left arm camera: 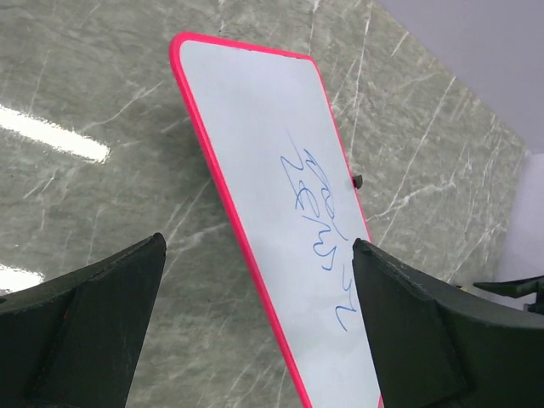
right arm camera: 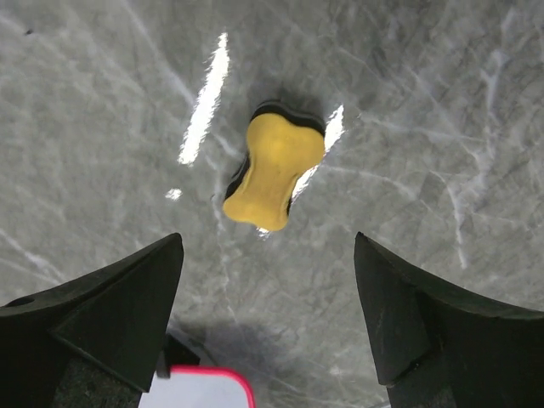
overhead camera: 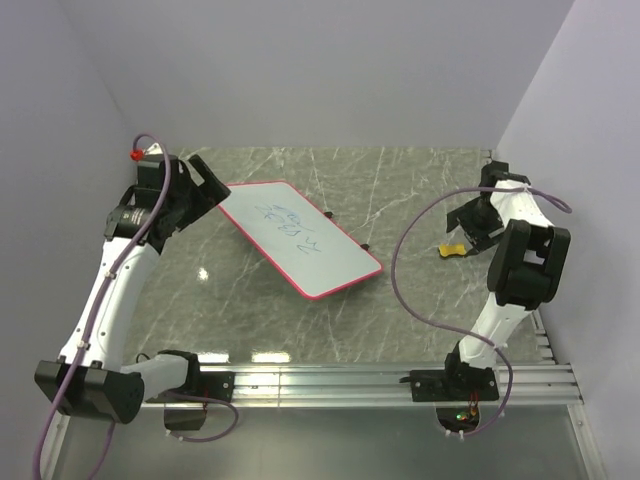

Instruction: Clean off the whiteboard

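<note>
Grey-green marbled table (overhead camera: pixel 250 320) is seen under everything. The whiteboard (overhead camera: pixel 300 238) is laid on it diagonally, one short end pointing far-left and the other near-right. A red-pink rim is seen all round it. Blue scribbles (overhead camera: pixel 290 225) are written about mid-board, a little toward the far-left end. Two small black feet (overhead camera: pixel 327 214) are seen along the board's far long edge. Whether the board lies dead flat or is raised slightly on them cannot be told from above.

The left gripper (overhead camera: pixel 205 185) is held at the whiteboard's far-left corner, jaws spread wide, nothing clamped. In the left wrist view the whiteboard (left arm camera: pixel 272 170) is seen ahead of the left gripper (left arm camera: pixel 257 246). Its pink left edge is lined up between the two black fingers (left arm camera: pixel 93 314). The scribbles (left arm camera: pixel 319 221) and one foot (left arm camera: pixel 357 180) are shown clearly. Contact between fingers and board is probably not made, but the angle is poor.

A yellow eraser (overhead camera: pixel 452 249) with a black underside is lying on the table, well apart from the whiteboard's near-right end, off to its right. The right gripper (overhead camera: pixel 470 225) is held over it, just beyond it on the side away from the board. In the right wrist view the eraser (right arm camera: pixel 274 170) is seen ahead of the right gripper (right arm camera: pixel 268 242). The jaws are parted with nothing gripped and the eraser is not touched. One rounded corner of the whiteboard (right arm camera: pixel 200 387) is caught at the bottom edge of that view.
</note>
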Robot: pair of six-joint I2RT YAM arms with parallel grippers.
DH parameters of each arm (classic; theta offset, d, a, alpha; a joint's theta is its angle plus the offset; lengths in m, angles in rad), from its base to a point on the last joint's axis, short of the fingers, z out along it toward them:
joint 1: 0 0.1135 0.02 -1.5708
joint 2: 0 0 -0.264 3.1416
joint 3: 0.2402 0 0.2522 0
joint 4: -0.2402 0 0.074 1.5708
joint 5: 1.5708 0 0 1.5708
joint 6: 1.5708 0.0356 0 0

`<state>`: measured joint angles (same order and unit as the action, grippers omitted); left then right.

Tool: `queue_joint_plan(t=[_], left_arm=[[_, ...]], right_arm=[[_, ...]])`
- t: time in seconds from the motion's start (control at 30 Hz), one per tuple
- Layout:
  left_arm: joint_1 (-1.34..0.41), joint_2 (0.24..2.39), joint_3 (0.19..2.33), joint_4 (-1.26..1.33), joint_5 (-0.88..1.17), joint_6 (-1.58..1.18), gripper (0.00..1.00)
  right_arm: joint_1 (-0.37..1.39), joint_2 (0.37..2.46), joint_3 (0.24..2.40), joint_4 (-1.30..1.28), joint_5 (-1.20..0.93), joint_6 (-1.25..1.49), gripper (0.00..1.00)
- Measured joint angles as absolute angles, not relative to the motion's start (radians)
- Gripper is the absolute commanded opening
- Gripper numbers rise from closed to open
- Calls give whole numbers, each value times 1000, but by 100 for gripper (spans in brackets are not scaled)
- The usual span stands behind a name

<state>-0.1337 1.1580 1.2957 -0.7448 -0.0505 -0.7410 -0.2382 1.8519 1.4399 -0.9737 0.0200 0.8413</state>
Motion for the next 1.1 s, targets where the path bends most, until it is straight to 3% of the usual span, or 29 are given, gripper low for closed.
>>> queue_joint_plan(t=[0.4, 0.67, 1.1], left_arm=[[-162, 1215, 1332, -719, -23, -725, 95], [-174, 1250, 1357, -726, -23, -717, 95], [-178, 1246, 1405, -766, -43, -718, 95]], right_arm=[[-212, 2001, 1461, -1000, 62, 907, 86], [-157, 2053, 1555, -1013, 66, 942, 67], [-150, 2072, 1529, -1036, 127, 919, 64]])
